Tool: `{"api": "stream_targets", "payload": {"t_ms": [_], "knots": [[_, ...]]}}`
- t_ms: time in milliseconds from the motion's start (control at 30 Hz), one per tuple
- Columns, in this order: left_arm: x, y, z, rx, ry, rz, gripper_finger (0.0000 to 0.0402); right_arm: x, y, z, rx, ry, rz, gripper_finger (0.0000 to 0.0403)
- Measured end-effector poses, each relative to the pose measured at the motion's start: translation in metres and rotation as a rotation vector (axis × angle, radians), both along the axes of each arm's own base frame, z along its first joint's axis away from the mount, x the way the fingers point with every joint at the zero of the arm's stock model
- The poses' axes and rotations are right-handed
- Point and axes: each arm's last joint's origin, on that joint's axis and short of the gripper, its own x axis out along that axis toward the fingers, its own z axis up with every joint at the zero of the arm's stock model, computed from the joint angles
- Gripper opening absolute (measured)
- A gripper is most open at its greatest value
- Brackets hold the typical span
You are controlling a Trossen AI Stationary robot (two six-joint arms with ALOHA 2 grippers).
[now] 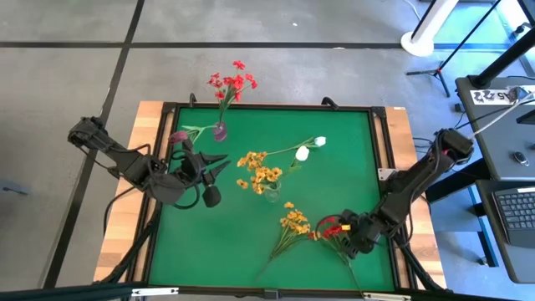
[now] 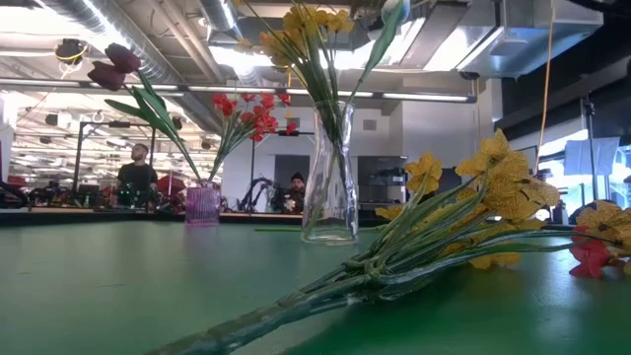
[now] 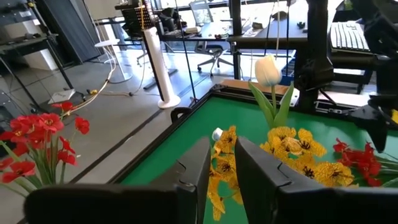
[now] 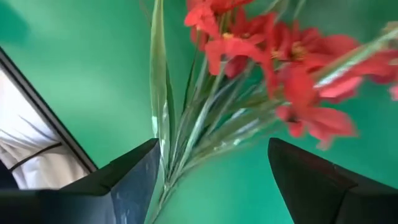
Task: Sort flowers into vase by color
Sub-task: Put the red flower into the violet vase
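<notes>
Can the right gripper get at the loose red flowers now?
Probably yes: the right gripper is open with its fingers either side of the red flowers' stems, and nothing lies between.

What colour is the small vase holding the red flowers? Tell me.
Translucent pink-purple. The small vase shows best in the low view, with the red flowers rising from it.

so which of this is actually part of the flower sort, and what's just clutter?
Job:
- red flowers lying on the mat, right hand open around their stems
- yellow bunch lying on the mat
- clear vase with yellow and white flowers
- purple vase with red flowers
- left hand, waiting

Clutter:
- laptop
- white stand base
</notes>
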Motion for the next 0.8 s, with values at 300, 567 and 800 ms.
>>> {"api": "stream_targets", "payload": {"t_ms": [300,567,800], "knots": [[0.000,0.000,-0.001,-0.013,0.009,-0.018,0.0064,0.012,0.013,-0.029,-0.037,0.044,0.005,0.0294],[0.000,0.000,-0.001,-0.026,0.001,-0.015,0.0064,0.009,0.009,-0.027,-0.063,0.034,-0.005,0.0161],[0.000,0.000,-0.001,-0.028,-0.001,-0.015,0.0064,0.006,0.002,-0.009,-0.080,-0.067,-0.014,0.0016]]}}
